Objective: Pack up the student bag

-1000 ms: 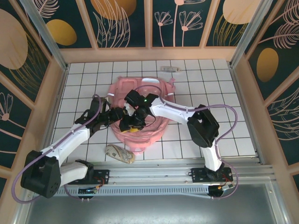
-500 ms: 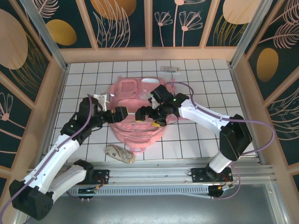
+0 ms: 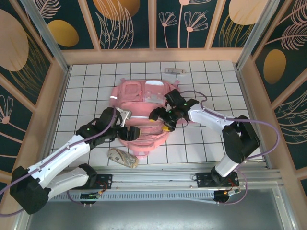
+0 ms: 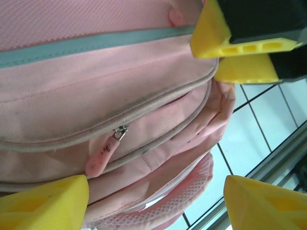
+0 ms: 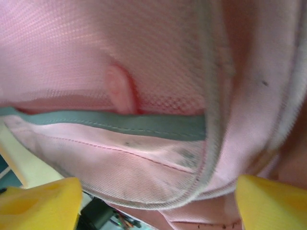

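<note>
Your left gripper (image 4: pixel 154 191) and right gripper (image 5: pixel 156 186), both spread, over one student bag (image 3: pixel 135 94), its middle partly hidden

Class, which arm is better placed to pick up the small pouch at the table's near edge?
Left, probably. The left claw, open, hovers just beyond the pouch, by the near-left edge of the student bag; the right claw is further off, over its right side.
</note>
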`<action>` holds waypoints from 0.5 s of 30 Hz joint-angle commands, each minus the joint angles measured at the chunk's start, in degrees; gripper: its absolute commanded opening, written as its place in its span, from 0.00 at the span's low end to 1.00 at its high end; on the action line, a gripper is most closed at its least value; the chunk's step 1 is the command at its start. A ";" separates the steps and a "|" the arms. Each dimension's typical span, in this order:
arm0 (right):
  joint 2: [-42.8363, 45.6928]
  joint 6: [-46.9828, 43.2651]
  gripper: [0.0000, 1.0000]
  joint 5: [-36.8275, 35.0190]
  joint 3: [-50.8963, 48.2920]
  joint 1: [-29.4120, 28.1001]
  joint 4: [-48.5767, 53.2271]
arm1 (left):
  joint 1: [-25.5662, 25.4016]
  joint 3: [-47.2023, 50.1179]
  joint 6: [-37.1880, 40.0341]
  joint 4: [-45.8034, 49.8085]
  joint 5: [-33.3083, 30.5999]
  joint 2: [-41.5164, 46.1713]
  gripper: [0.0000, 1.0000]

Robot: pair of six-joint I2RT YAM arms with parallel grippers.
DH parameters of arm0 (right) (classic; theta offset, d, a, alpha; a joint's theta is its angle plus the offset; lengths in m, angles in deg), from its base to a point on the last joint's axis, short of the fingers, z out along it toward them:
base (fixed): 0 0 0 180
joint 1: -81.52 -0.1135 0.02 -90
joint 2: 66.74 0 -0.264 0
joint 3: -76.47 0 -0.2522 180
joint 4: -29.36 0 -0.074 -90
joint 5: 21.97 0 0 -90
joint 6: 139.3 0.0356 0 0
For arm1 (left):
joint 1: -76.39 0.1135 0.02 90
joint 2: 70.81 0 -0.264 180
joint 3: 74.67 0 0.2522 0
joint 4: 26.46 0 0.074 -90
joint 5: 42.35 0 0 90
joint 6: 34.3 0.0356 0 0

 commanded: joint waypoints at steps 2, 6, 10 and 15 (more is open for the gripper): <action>-1.79 1.45 0.68 -1.43 4.72 -0.02 -2.92 | -0.23 -0.85 -0.21 0.90 -4.95 0.91 0.74; -1.95 2.16 0.49 -0.95 7.34 0.00 -2.73 | -0.23 -3.21 1.13 0.82 -7.03 0.59 0.77; -0.95 3.87 0.34 -1.84 6.43 0.05 -4.58 | -0.23 -9.43 8.06 4.79 -10.45 -3.27 0.79; -1.00 6.67 0.27 -1.38 6.32 -0.32 -8.83 | -0.27 -12.32 16.35 4.67 -12.51 -5.48 0.81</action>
